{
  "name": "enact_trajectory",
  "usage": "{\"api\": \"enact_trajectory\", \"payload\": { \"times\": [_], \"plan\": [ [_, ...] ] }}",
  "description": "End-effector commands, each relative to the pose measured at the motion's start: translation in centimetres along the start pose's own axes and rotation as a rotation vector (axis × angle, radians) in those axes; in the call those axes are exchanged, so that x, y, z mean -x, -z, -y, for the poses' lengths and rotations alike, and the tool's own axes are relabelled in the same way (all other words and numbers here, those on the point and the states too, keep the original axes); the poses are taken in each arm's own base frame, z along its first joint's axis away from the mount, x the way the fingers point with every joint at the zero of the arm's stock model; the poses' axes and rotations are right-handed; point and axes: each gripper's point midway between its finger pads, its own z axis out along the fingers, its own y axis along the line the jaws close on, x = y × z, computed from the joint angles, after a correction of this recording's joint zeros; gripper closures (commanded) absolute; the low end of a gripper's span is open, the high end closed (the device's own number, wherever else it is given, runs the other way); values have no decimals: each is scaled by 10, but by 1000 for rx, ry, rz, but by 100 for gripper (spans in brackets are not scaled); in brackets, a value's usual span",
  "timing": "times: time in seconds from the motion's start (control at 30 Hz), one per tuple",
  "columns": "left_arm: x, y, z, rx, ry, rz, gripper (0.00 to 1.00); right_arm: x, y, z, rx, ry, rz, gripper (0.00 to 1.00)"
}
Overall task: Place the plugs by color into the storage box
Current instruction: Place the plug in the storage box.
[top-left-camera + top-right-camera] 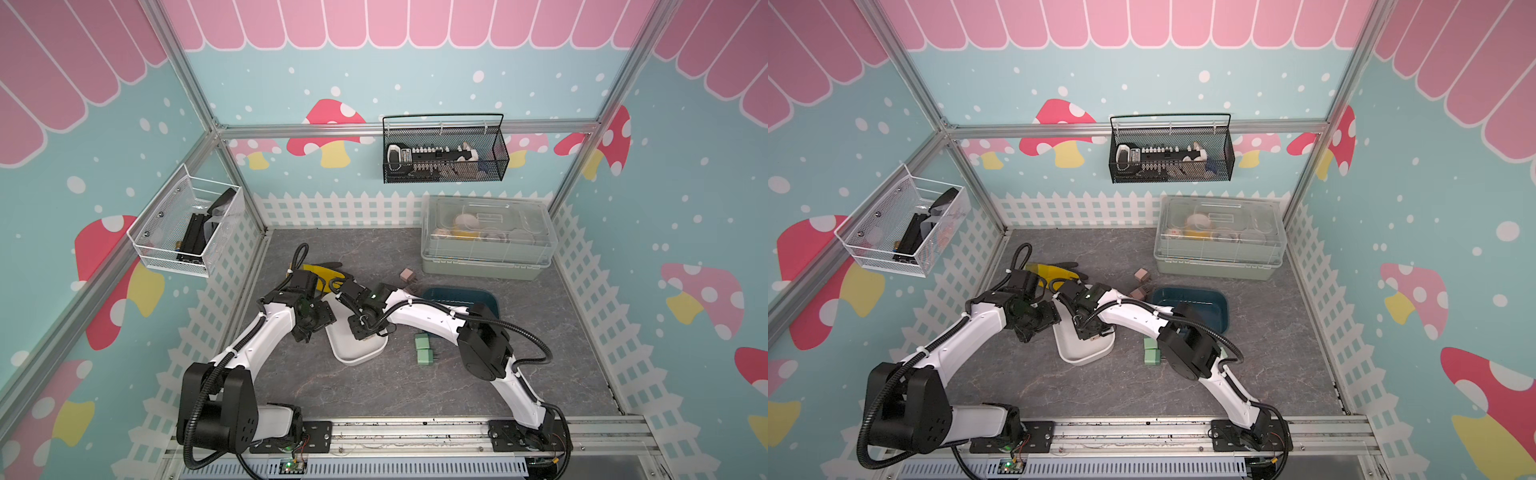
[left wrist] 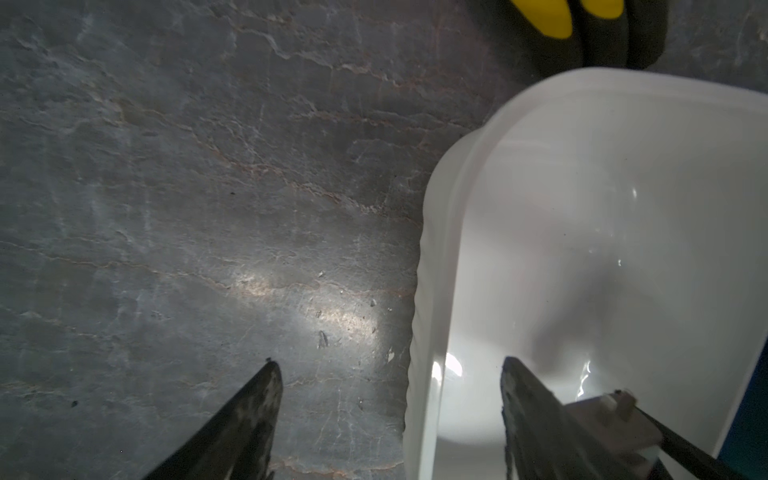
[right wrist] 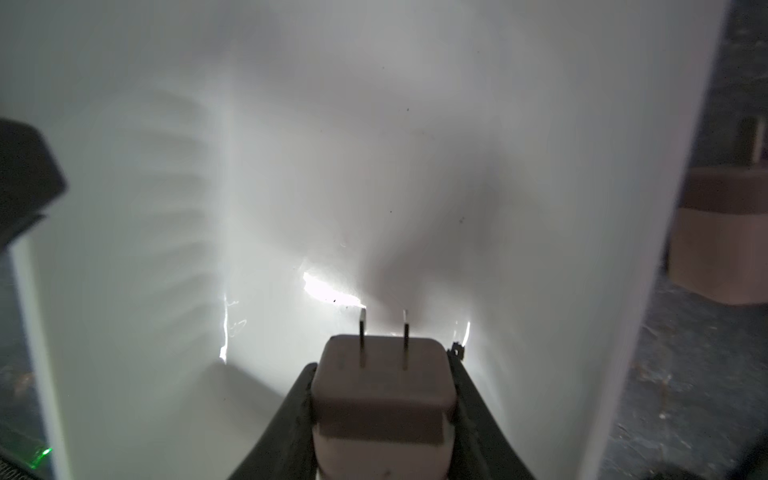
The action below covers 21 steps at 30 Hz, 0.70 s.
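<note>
- Right gripper is clamping a peach-pink plug, lower centre of the right wrist view, above the white tray floor, apparently for release.
- Left gripper is standing open astride the tray's rim, probably steadying it.
- Top views are hiding that grip, while showing mint-green plugs right of centre.

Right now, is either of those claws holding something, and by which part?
The right gripper pinches a pink plug by its body's sides, prongs free. The left gripper holds nothing.
</note>
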Motion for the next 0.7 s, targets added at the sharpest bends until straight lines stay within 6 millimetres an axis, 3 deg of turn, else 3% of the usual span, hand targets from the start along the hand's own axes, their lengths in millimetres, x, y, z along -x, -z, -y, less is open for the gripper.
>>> {"api": "enact_trajectory", "payload": {
  "times": [0.0, 0.23, 0.67],
  "plan": [
    [4, 5, -6, 6, 39, 15, 20, 3, -5, -4, -15, 32, 11, 66],
    [5, 5, -12, 23, 49, 15, 20, -7, -28, 2, -51, 54, -35, 64],
    [23, 21, -30, 115, 33, 85, 19, -26, -58, 6, -122, 123, -93, 35]
  ]
}}
